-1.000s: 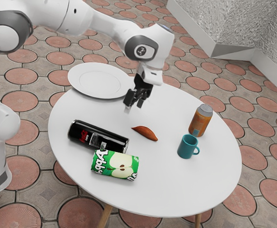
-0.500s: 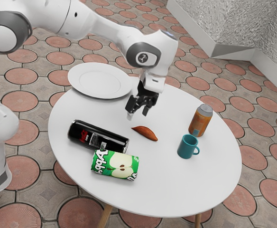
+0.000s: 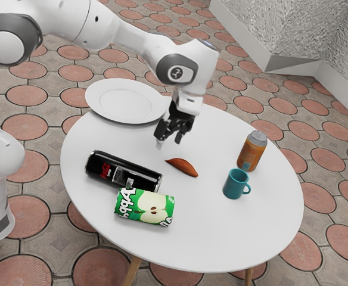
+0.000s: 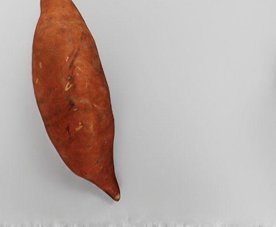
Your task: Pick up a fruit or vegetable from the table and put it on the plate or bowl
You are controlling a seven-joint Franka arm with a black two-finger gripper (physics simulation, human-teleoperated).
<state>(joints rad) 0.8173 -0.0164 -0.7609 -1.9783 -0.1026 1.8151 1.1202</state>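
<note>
Showing big white letters across the green can [image 3: 145, 208], lying on its side and so running sideways; reading perhaps as "Appl", though not with any certainty. Pairing those letters with a printed picture of a halved apple. Carrying a red emblem and a pale label patch with dark print on the black can [image 3: 122, 171], both too small for reading. Bearing a small dark mark on the round grey joint cap [image 3: 177, 72] of the arm, not resolving into letters.
</note>
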